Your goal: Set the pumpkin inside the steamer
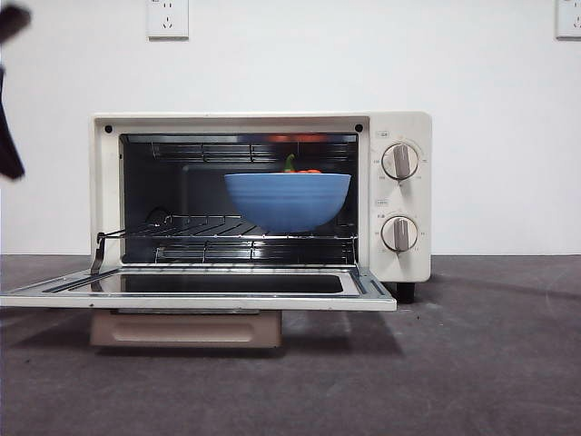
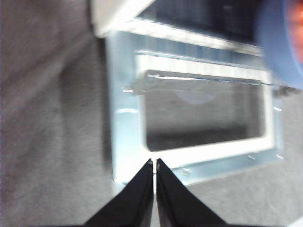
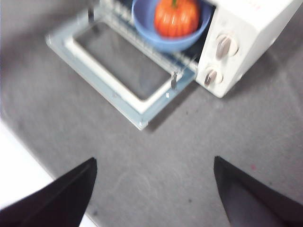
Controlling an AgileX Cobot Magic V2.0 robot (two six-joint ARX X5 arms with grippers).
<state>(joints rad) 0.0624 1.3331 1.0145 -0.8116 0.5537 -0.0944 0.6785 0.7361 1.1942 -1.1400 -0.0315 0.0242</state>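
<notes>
The cream-white steamer [image 1: 399, 127] stands with its glass door [image 1: 200, 295] folded down flat. A blue bowl [image 1: 287, 200] sits on the wire rack [image 1: 182, 227] inside, toward the right. The orange pumpkin [image 1: 307, 169] lies in the bowl; only its green stem and top show over the rim. In the right wrist view the pumpkin [image 3: 176, 17] fills only part of the bowl [image 3: 165, 45]. My right gripper [image 3: 155, 161] is open and empty, high above the table in front of the door. My left gripper [image 2: 155, 163] is shut and empty, over the door's edge [image 2: 125, 132].
Two round knobs [image 1: 399, 161] are on the steamer's right panel. The beige door handle [image 1: 186, 329] hangs under the open door. A black arm part [image 1: 9, 136] shows at the front view's upper left edge. Grey table top [image 1: 490, 363] lies in front and to the right.
</notes>
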